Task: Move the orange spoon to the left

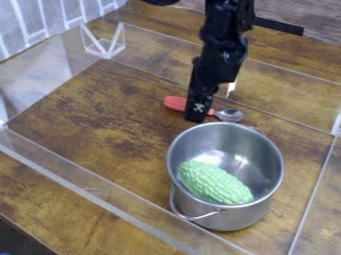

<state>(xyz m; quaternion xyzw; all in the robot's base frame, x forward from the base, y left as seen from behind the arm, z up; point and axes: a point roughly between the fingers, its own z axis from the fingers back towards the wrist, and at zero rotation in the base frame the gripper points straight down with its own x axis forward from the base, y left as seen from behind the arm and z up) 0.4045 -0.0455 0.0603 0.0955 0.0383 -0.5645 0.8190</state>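
Note:
The orange spoon [177,103] lies on the wooden table just beyond the steel pot; its red-orange handle end shows at the left and its silver bowl [229,116] at the right. The middle of the spoon is hidden behind my black gripper [198,108], which points down right over it and hangs low, close to the table. The fingers look parted, with nothing lifted between them. I cannot tell whether the fingertips touch the spoon.
A steel pot [260,154] holding a green bumpy vegetable [214,181] stands in front of the spoon. Clear acrylic walls [80,174] fence the table. A clear plastic stand [102,40] sits at the back left. Bare wood lies left of the spoon.

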